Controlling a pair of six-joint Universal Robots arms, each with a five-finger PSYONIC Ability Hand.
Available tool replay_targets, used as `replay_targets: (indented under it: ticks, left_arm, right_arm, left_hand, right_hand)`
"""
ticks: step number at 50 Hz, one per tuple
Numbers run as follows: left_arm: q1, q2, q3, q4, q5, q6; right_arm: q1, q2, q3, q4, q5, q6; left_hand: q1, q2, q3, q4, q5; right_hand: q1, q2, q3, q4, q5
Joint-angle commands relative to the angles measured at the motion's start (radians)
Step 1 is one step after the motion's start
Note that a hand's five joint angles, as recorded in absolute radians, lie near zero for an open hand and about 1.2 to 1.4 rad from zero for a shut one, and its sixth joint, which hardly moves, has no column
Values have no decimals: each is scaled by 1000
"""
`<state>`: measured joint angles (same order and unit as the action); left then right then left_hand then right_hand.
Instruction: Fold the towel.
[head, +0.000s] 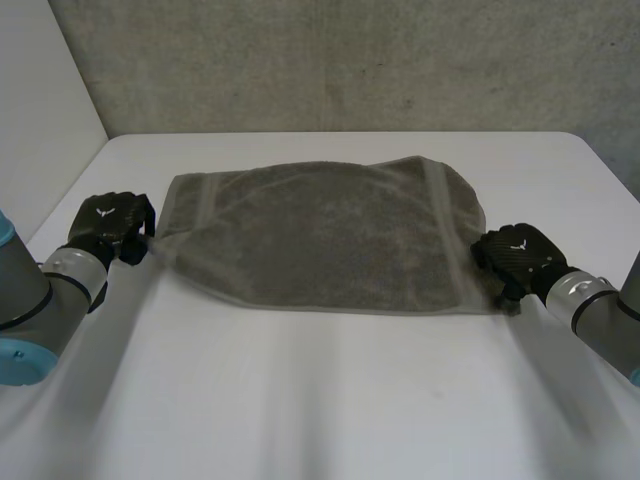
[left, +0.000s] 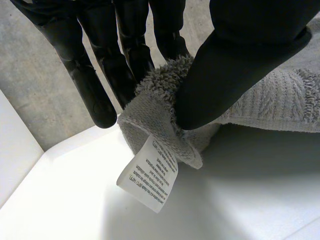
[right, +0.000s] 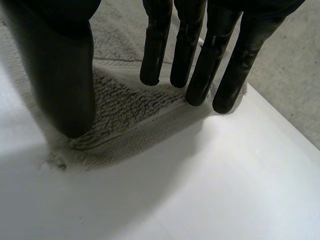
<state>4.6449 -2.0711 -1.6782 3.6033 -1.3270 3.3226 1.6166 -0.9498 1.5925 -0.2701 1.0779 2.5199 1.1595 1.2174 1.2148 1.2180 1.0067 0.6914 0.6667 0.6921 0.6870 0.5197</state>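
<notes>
The towel (head: 325, 235) lay spread across the far half of the table (head: 320, 400), long edges running side to side, its left end drawn in narrower. The left hand (head: 112, 225) sat at the near left corner. In its wrist view, thumb and fingers (left: 127, 55) pinched that corner, lifted off the table, with a white label (left: 148, 180) hanging below. The right hand (head: 520, 255) sat over the near right corner, fingers (right: 202, 65) straight and wide of the thumb, the corner lying flat beneath. Bare table stretched broadly before the near edge; a narrower strip ran behind the far edge, up to the wall (head: 350, 60).
</notes>
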Motion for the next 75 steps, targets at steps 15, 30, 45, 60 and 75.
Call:
replay_targets:
  ticks: [15,30,45,60,75]
  left_arm:
    - [0,-1,-2,0,2,0]
    - [0,3,-8,0,3,0]
    - [0,9,-15,0,3,0]
    - [0,9,-15,0,9,0]
    - [0,9,-15,6,11,0]
  right_arm:
    - [12,3,-26,2,14,14]
    - [-4,-92,29,181,-7,28]
    - [12,-90,67,144,-3,33]
    - [48,-23,1,112,8,114]
    - [52,23,-43,98,17,114]
  left_hand:
    - [237,179,181,178,215]
    - [237,179,181,178,215]
    - [237,179,181,178,215]
    - [237,179,181,178,215]
    - [237,179,181,178,215]
  right_hand:
    - [31,55,30,35,28]
    - [-84,-59,-85,-79,-87]
    - [-122,-97,-123,-118,-125]
    - [-110,-86,-111,-106,-113]
    - [-40,-15,-40,-35,-43]
